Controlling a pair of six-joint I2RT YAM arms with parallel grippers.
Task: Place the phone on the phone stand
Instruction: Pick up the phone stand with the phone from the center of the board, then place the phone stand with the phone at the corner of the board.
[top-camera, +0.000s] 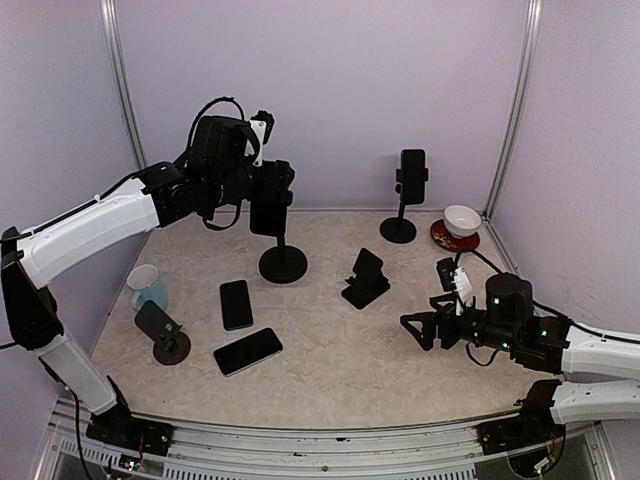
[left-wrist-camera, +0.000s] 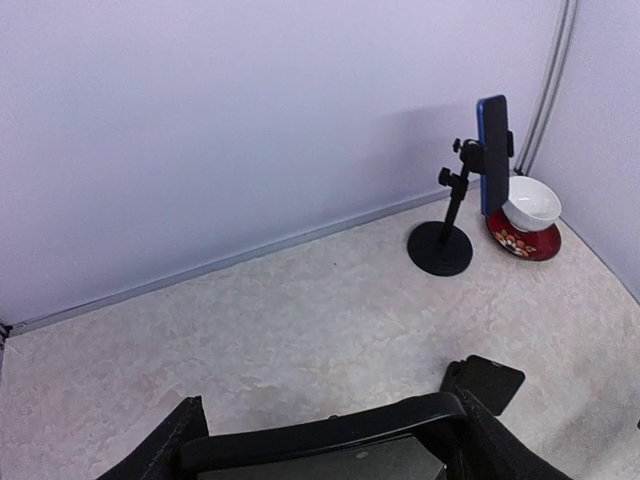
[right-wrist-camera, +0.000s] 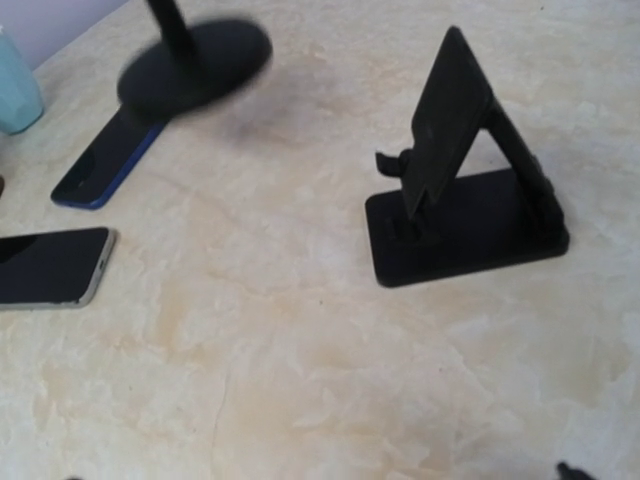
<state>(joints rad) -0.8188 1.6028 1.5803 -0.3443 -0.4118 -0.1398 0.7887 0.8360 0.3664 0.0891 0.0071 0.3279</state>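
My left gripper (top-camera: 268, 188) is raised over the back left of the table and shut on a black phone (top-camera: 270, 212). The phone hangs upright at the top of the round-based phone stand (top-camera: 283, 263); whether it sits in the holder I cannot tell. In the left wrist view the phone's edge (left-wrist-camera: 300, 440) spans the gap between the two fingers of the left gripper (left-wrist-camera: 325, 448). My right gripper (top-camera: 420, 330) stands open low over the table at the right, nothing in it. Its wrist view shows only the two fingertips.
A folding stand (top-camera: 365, 278) (right-wrist-camera: 460, 190) sits mid-table. Two phones (top-camera: 236, 304) (top-camera: 247, 351) lie flat at the left, beside a small stand (top-camera: 160, 330) and a teal cup (top-camera: 147, 287). A far stand (top-camera: 398, 228) carries a phone (top-camera: 412, 172), next to a bowl (top-camera: 461, 220).
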